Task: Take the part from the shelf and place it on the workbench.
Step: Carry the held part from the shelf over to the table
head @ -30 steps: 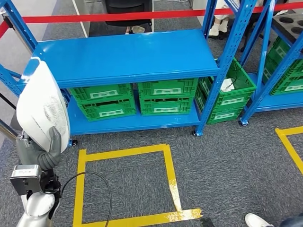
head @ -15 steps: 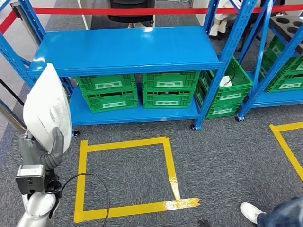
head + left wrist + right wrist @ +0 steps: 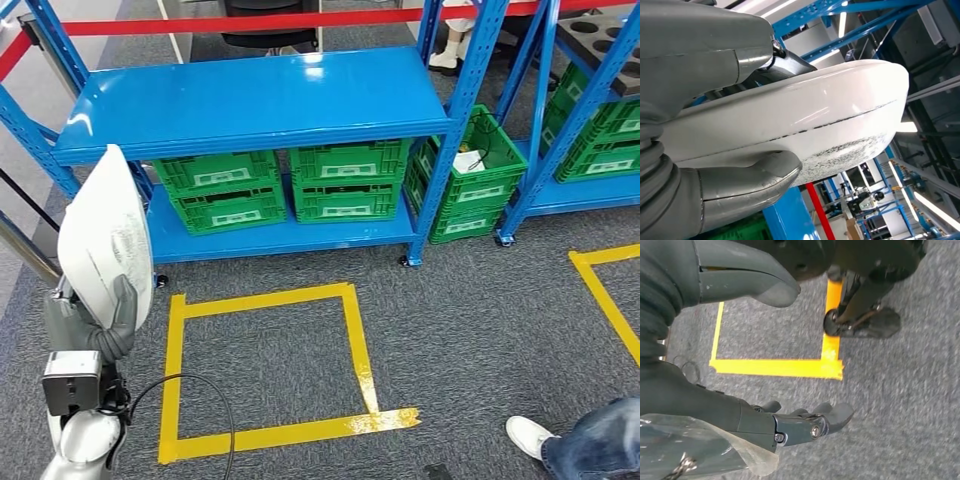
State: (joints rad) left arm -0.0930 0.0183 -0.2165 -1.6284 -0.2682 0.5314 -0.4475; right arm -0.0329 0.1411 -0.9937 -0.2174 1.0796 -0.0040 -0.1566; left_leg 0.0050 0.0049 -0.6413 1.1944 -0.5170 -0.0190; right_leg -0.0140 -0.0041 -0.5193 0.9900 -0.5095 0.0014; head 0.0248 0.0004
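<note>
Head view showed the whole scene had slid, so the robot was walking. Its left robot hand [image 3: 94, 325] gripped the white part [image 3: 106, 235] at eight o'clock; the right robot hand [image 3: 764, 365] hung loose. No desk yet.

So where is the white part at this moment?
In the head view the white part is at lower left, held upright in the left hand, in front of the blue shelf's left end, above the grey carpet.
</note>
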